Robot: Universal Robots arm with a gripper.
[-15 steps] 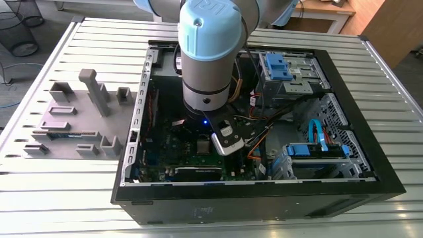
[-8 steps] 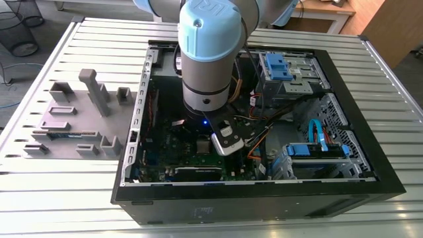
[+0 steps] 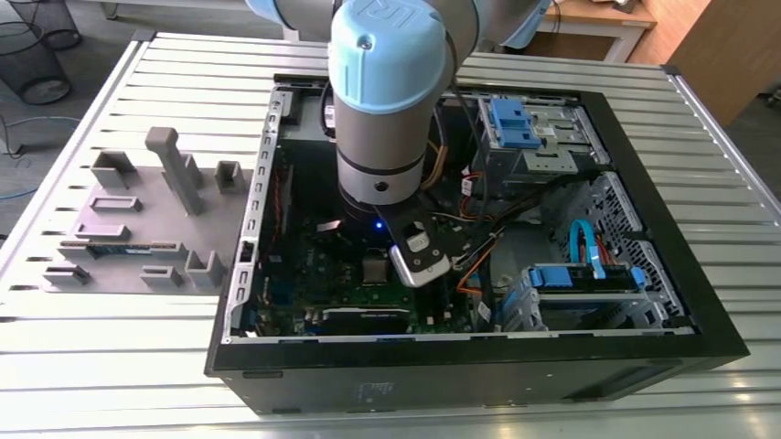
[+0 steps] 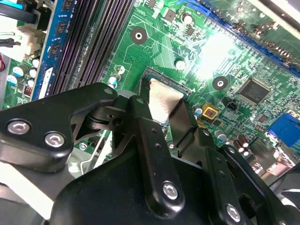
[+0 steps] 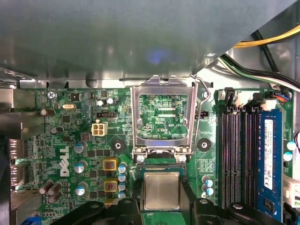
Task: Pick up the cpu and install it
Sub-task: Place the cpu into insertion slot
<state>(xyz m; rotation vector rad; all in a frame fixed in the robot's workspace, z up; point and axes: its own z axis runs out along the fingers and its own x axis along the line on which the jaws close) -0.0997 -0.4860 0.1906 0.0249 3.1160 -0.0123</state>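
Worktop: a slatted metal worktop (image 3: 123, 366) carried the open computer case (image 3: 488, 366), lying on its side, with a grey fixture tray (image 3: 134, 215) beside it on the exterior view's left.
Arm: I had the arm (image 3: 384, 91) reaching straight down into the case, over the green motherboard (image 5: 70, 140).
Tool: the tool (image 4: 165, 110) was closed narrowly on the cpu (image 5: 161, 190), one black finger (image 4: 140, 112) against each of two opposite edges, silver top facing the cameras.
Cpu position: it was low over the socket (image 4: 164, 78), whose dark edge showed just past the chip's leading side. I could not tell whether the chip touched the socket or hung just clear of it.
Key relation: the hinged load plate (image 5: 136, 117) was flipped open just beyond the socket, on the side toward the case wall, so nothing lay between chip and socket.
Squareness: in the first wrist view the chip's edges ran parallel to the plate's frame; I judged it lined up.
Neighbours: the memory slots (image 5: 236, 154) ran alongside the socket, apart from the fingers.
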